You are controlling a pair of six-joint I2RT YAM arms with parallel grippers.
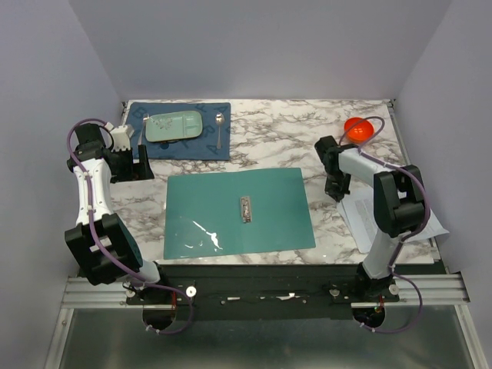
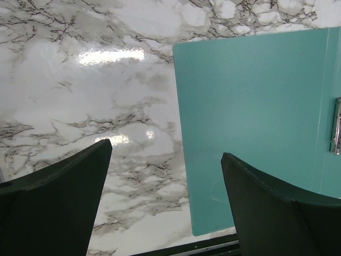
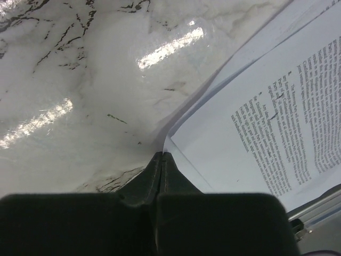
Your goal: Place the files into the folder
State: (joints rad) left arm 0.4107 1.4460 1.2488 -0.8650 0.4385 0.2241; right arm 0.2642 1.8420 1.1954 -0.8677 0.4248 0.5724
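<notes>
The right end effector (image 3: pixel 161 157) has its jaws pressed together with no gap visible between the tips. They meet exactly at the near corner of the files (image 3: pixel 277 122), and that corner seems to run in between them, so I judge this to be a pinch on the paper, not an empty close. A corner is the sensible place to take thin, floppy sheets lying flat. It is the one spot where a fingertip can get under an edge on the hard marble surface (image 3: pixel 80 69). The sheet edge beside the tips casts a shadow, which suggests it is slightly raised there.

In the overhead view the files lie at the right side of the surface, partly under the right arm and just beside the folder (image 1: pixel 215 204) without overlapping it. The folder lies opened flat in the middle, its metal clip (image 1: pixel 246 208) exposed along the spine and a glossy sleeve catching light on its left half. Opened like this, it is ready for sheets to be slid across onto it.

The left end effector (image 2: pixel 165 149) has its jaws spread wide with nothing between them, poised above the surface near the folder's left edge. From there it could steady the folder. Farther back sit a blue placemat (image 1: pixel 184 146) and a red object (image 1: pixel 361 128), both out of the way.
</notes>
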